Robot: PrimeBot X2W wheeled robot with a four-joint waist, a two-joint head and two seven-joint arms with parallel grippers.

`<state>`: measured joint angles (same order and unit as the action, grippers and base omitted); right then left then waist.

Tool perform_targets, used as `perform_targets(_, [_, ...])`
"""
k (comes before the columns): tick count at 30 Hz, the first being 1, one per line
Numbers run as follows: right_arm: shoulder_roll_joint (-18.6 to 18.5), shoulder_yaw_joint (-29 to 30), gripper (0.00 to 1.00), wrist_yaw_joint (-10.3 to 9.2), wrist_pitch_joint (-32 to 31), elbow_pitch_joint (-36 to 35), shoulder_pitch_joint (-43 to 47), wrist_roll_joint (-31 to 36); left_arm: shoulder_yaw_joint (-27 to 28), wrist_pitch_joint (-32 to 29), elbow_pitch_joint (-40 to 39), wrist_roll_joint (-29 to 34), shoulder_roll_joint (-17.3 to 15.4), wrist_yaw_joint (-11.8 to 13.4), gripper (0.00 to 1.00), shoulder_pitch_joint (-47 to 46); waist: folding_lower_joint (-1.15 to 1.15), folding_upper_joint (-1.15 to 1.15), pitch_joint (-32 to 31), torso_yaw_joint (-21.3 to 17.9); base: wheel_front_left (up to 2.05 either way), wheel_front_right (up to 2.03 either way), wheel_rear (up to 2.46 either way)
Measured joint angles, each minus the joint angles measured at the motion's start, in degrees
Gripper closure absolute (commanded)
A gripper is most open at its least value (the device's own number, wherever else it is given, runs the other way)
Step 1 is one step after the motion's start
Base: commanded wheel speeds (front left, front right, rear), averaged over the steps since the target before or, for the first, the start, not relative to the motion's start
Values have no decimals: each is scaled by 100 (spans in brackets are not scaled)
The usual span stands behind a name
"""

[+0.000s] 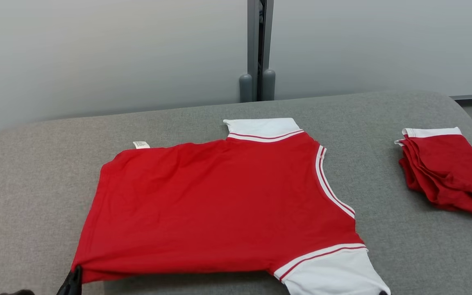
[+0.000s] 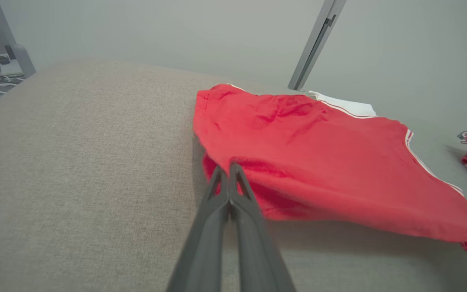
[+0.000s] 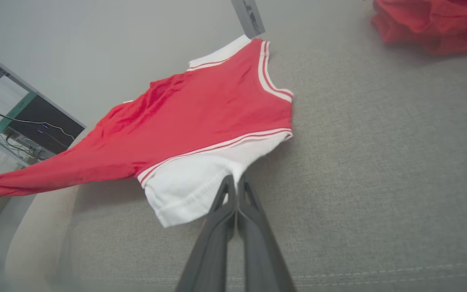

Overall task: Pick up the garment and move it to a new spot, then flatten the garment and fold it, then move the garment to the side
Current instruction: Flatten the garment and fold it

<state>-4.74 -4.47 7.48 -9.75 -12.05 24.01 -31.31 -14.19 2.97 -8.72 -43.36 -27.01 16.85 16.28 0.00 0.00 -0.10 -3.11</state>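
Observation:
The garment (image 1: 219, 196) is a red shirt with white sleeves and white-striped trim, spread on the grey padded surface (image 1: 35, 184). Its near edge hangs a little above the surface, casting a shadow below. My left gripper (image 1: 74, 278) is shut on the red hem corner at the lower left; in the left wrist view the closed fingertips (image 2: 228, 172) pinch red cloth (image 2: 318, 154). My right gripper (image 3: 235, 182) is shut on the edge of the near white sleeve (image 3: 189, 190), and its tip peeks in at the sleeve corner (image 1: 382, 292).
A second red garment (image 1: 449, 172), folded with a white edge, lies at the right of the surface. A grey post (image 1: 258, 49) stands behind the far edge against a pale wall. The surface rounds off at its left and right corners.

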Motion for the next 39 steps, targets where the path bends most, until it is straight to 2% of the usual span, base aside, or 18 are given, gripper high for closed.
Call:
perform_targets(5, [131,119,100,0,-504,-581,339,73,155,-153,-601,-12,-110,372,100,562,0,0,-35,11,0,0,0])
perform_targets(14, [182,258,100,0,-736,-573,168,42,91,-404,-671,-130,-135,423,100,644,0,0,82,91,0,0,0])
perform_targets(20, [192,271,100,0,-705,-408,-457,-93,24,-671,-532,-159,-332,268,100,241,0,0,410,89,0,0,0])
perform_targets(29, [68,222,100,0,-478,177,-2070,-148,18,-1180,-265,-255,-691,-170,100,-856,0,0,1217,80,0,0,0])
perform_targets(33, [-103,-24,100,0,-410,745,-2912,-246,25,-1346,-35,-377,-739,-336,100,-1283,0,0,1622,54,0,0,0])
perform_targets(39, [-275,-308,100,0,-121,1468,-3570,-348,5,-1296,285,-472,-606,-470,100,-1583,0,0,1936,37,0,0,0])
